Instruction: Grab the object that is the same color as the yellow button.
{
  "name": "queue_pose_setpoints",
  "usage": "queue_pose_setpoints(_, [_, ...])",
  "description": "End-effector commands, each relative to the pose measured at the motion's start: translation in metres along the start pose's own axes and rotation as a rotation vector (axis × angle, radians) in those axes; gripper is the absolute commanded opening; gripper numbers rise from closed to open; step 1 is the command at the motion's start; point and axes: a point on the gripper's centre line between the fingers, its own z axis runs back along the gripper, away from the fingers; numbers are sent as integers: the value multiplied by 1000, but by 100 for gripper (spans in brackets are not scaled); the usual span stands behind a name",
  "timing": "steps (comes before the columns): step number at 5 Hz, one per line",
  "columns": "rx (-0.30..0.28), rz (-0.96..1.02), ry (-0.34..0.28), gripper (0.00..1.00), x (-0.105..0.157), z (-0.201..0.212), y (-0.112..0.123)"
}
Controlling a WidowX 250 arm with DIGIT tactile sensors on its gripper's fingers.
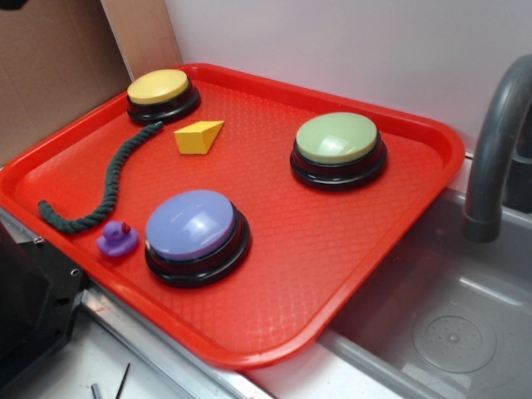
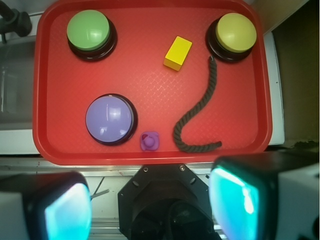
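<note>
Nothing grabbed yet — the gripper (image 2: 150, 210) hangs with jaws apart, needing to descend onto the yellow block (image 2: 178, 53) beside the yellow button (image 2: 236, 32).

Setting: a mock kitchen test station. A grey sink basin (image 1: 453, 324) with a grey faucet (image 1: 492, 150) sits beside a red plastic tray (image 1: 332, 274) on the counter (image 1: 125, 366). Cardboard panels (image 1: 50, 66) and a plain white wall (image 1: 349, 50) form the backdrop.
</note>
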Motion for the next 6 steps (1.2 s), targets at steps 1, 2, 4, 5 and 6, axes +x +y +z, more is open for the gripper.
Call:
queue_pose_setpoints(1, [0,0,0,100,0,0,0])
queue_pose_setpoints(2, [80,244,114,100,47,-53,50])
queue_pose_setpoints(4, [123,586,-31,100,133,-126,101])
queue_pose_setpoints(5, [90,771,-61,100,130,-158,122])
queue_pose_setpoints(6, [58,804,-41,100,131,-172,113])
